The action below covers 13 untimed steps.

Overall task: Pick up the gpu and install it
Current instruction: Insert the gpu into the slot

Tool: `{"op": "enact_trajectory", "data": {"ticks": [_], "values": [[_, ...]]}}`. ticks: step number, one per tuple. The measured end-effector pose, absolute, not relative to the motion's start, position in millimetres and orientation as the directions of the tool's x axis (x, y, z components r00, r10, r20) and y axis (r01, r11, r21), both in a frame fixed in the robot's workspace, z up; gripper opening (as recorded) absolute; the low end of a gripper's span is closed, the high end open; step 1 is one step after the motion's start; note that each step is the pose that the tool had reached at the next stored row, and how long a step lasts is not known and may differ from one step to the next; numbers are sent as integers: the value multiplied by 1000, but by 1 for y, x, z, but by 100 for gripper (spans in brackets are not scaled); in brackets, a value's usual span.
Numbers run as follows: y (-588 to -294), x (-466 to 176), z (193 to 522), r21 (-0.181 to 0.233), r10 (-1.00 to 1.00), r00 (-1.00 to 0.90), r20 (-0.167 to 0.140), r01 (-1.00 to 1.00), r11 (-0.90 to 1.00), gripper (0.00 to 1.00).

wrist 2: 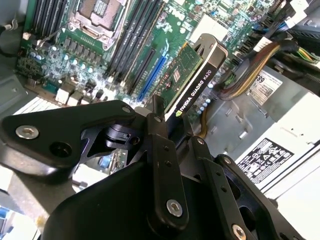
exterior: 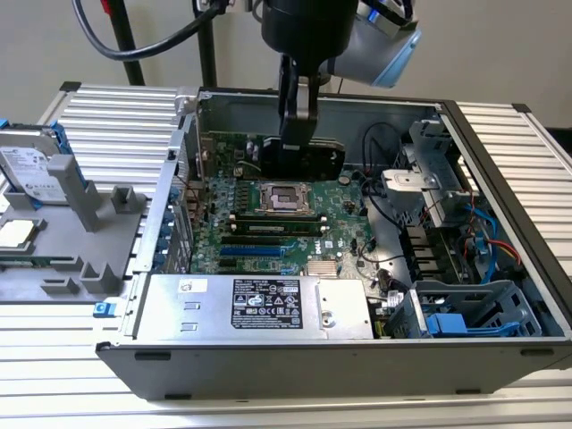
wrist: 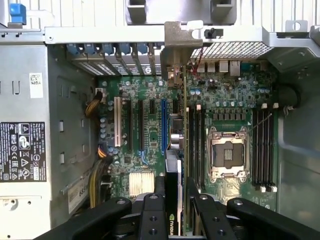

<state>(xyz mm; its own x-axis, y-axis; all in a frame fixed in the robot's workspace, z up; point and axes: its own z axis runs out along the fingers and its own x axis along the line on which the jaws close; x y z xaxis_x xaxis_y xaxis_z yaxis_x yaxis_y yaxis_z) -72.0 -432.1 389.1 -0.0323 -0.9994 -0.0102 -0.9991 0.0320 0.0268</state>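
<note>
Two fingers (wrist 2: 162,160) clamp the gpu (wrist 2: 192,75) over the motherboard (wrist 2: 95,65), beside memory slots (wrist 2: 127,35).

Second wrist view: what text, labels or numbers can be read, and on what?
gpu, black edge: white brand and model lettering, legible, not transcribed here.
White power-supply sticker: digits, only partly legible.
Black power-supply label: fine print and symbols, too small to read.
Motherboard: markings too small to read.

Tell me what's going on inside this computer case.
The robot arm's gripper is shut on the gpu, holding it edge-down inside the open computer case, above the green motherboard near the CPU socket. The card is not yet seated in any slot.
</note>
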Motion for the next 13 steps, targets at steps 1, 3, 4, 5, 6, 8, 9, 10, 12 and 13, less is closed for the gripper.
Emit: {"op": "enact_trajectory", "data": {"ticks": [1,3,4,5,6,8,9,10,12,13], "values": [[-432,-72,388,27,-999,-32,-10,-999,32,0],[-432,-72,387,27,-999,-32,-10,-999,32,0],[-432,-72,387,27,-999,-32,-10,-999,32,0],[-432,-72,386,27,-999,-32,-10,-999,32,0],[-432,-72,385,27,-999,-32,-10,-999,32,0],[-432,-72,384,26,-999,-32,-10,-999,32,0],[-432,-72,384,26,-999,-32,-10,-999,32,0],[-432,-72,383,26,-999,-32,-10,-999,32,0],[-432,-72,382,26,-999,-32,-10,-999,32,0],[-432,-72,381,26,-999,-32,-10,-999,32,0]]}}
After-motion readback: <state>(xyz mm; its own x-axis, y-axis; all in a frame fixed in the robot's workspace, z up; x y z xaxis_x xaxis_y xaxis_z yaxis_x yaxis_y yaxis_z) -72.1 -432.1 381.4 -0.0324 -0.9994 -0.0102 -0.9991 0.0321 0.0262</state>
